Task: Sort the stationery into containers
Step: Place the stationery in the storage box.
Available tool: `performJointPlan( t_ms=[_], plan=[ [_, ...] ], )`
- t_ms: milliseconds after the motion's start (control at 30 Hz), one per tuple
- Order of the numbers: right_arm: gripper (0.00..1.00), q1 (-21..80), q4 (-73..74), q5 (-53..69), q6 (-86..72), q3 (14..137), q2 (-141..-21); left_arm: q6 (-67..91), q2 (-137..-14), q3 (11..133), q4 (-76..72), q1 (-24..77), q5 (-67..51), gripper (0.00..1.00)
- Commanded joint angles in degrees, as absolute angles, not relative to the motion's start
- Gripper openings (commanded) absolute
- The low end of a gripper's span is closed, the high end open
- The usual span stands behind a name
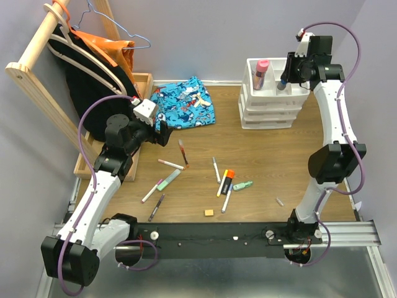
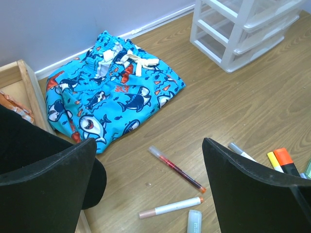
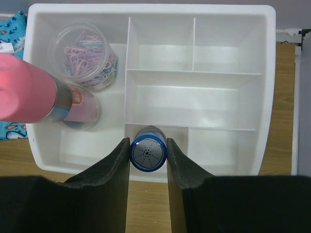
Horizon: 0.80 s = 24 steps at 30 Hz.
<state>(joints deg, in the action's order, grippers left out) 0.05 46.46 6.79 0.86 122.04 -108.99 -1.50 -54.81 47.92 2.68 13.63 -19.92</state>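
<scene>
My right gripper (image 3: 148, 156) is shut on an upright blue-capped tube (image 3: 148, 153), whose lower end points into the front middle compartment of the white organiser (image 3: 150, 8). In the top view the gripper (image 1: 284, 81) hangs over the organiser (image 1: 270, 113). A pink glitter tube (image 3: 29, 94) and a jar of paper clips (image 3: 87, 54) stand in the left compartment. My left gripper (image 2: 150, 194) is open and empty above a red pen (image 2: 177, 169) and a white pen (image 2: 170, 207). Several pens and highlighters (image 1: 226, 180) and a tan eraser (image 1: 209, 213) lie on the table.
A blue shark-print cloth (image 1: 183, 102) lies at the back centre. A wooden rack with hangers and dark clothes (image 1: 74, 68) fills the back left, beside a wooden tray (image 1: 144, 81). A small grey piece (image 1: 280, 202) lies near the right arm's base.
</scene>
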Motion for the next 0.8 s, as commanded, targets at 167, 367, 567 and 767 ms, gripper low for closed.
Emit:
performJointPlan(
  t_ms=[167,367,567,767],
  plan=[
    [0.17,0.26,46.49,7.82,0.26,121.55,-111.00,-1.93,-55.19,47.90,1.40,13.89,-18.28,0.99],
    [0.61,0.35,46.05,7.82,0.18,120.94,-110.48,-2.29,-54.93,47.99,1.50,13.89,-18.11,0.99],
    [0.68,0.35,45.79,7.21,0.18,120.14,-109.25,-2.02,-54.23,47.55,1.32,14.06,-18.19,0.99],
    [0.68,1.58,46.41,5.45,1.67,120.33,-103.02,-2.99,-52.74,47.64,2.46,14.50,-17.40,0.99]
  ],
)
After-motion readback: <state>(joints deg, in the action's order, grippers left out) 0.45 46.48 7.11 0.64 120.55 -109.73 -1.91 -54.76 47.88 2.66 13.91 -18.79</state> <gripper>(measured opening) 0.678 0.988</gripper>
